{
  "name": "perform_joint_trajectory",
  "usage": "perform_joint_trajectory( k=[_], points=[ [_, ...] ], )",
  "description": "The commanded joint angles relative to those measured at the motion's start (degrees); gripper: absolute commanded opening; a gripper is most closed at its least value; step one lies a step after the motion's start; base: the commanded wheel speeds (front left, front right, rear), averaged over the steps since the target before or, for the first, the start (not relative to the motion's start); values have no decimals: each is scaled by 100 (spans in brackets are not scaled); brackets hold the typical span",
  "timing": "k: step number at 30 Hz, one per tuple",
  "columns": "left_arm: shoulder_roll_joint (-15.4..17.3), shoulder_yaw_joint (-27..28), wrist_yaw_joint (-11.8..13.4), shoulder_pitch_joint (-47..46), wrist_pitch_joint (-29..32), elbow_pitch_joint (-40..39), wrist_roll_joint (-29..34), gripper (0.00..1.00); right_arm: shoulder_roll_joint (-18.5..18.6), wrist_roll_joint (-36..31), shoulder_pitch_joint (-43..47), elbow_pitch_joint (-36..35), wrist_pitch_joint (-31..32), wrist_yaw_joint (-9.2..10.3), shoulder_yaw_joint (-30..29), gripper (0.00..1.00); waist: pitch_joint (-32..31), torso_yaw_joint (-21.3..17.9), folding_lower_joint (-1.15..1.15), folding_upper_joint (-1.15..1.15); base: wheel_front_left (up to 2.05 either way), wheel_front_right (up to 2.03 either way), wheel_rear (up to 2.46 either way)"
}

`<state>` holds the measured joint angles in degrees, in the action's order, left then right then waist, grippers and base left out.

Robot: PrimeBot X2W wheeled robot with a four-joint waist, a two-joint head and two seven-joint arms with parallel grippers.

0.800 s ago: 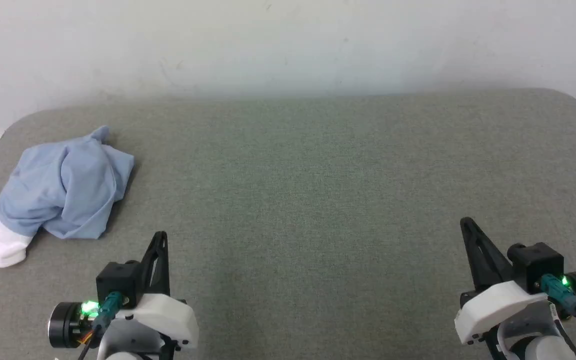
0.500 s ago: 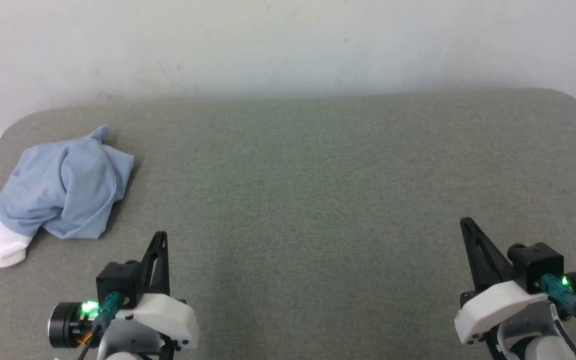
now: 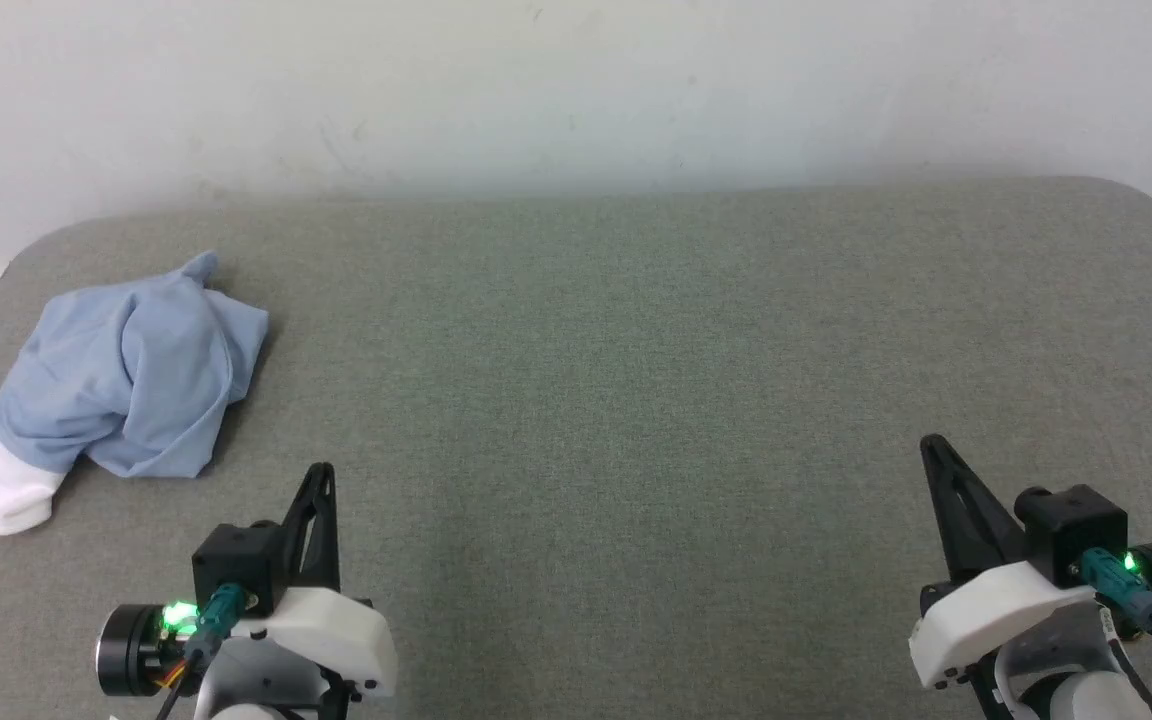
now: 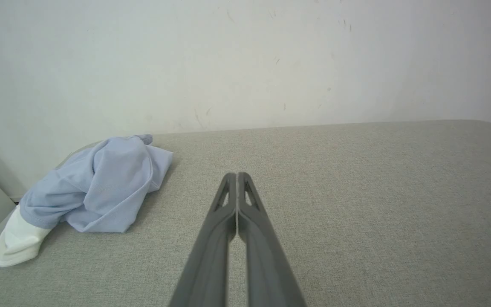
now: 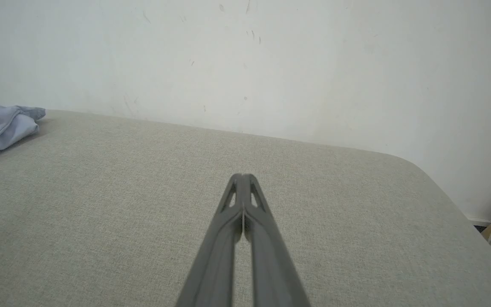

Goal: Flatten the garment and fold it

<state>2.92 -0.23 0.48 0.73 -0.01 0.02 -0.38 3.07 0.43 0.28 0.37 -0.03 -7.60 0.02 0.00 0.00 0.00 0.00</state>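
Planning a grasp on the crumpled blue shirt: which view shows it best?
The left wrist view: the garment lies whole and nearest, its folds and white end clear. The head view has the garment whole too, but smaller. The right wrist view crops it to a blue corner.

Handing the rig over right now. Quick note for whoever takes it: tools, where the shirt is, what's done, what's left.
Left tool: shut, empty, at the near left of the table. The garment lies ahead and to its left, apart from it.
Right tool: shut, empty, at the near right, far from the garment.
Garment: crumpled light blue heap by the table's left edge, with a white part sticking out at its near end. Nothing touches it.
Done: nothing; it is neither flattened nor folded.
Left: open a tool, probably the left, grasp the heap, spread it flat mid-table, then fold.
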Motion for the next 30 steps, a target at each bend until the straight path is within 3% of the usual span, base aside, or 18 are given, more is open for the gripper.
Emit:
perform_joint_trajectory(
  k=[1, 6, 7, 30],
  points=[
    [-4, 23, -48, -73, 1, -2, 38, 0, -19, -43, -28, -37, 3, 11, -2, 0, 0, 0, 0, 0, 0, 0, 0],
    [-4, 23, -48, -73, 1, -2, 38, 0, -19, -43, -28, -37, 3, 11, -2, 0, 0, 0, 0, 0, 0, 0, 0],
    [0, 0, 0, 0, -1, 0, 0, 100, 0, 1, 0, 1, -1, 0, -1, 100, 0, 0, 0, 0, 0, 0, 0],
    [-1, -84, 125, 65, -219, 25, -54, 100, 1, 36, 6, 50, -219, 1, -114, 100, 0, 28, 0, 0, 0, 0, 0]
  ],
)
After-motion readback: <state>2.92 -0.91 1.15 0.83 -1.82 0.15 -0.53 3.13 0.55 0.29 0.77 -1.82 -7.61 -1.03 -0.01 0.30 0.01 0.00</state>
